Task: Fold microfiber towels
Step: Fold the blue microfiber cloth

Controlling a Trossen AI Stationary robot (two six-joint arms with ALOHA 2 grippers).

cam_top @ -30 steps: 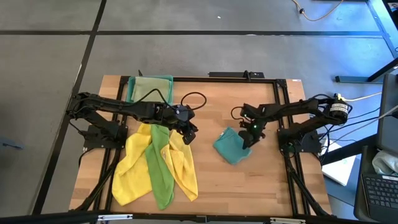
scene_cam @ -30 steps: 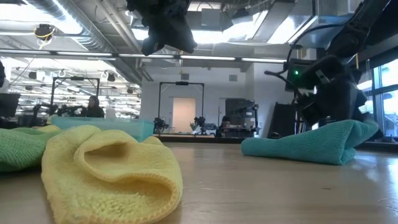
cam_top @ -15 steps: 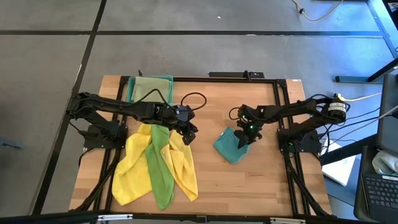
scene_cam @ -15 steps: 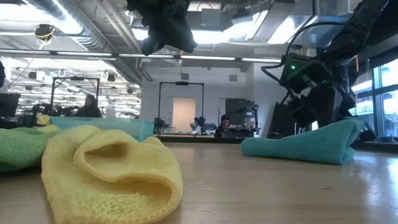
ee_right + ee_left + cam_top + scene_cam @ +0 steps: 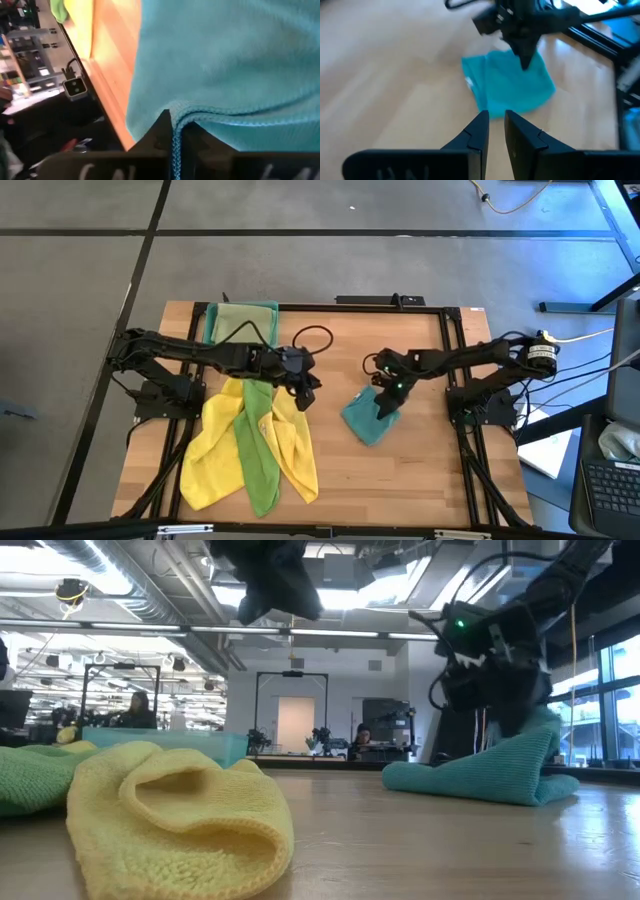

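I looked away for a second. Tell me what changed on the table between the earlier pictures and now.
The right tool moved toward the table's middle, closed on an edge of the teal towel and lifted it, so that side now stands up in a peak in the low view. The towel's heap shifted slightly the same way. The left tool stayed above the yellow towels and the bright green towel, which did not move.
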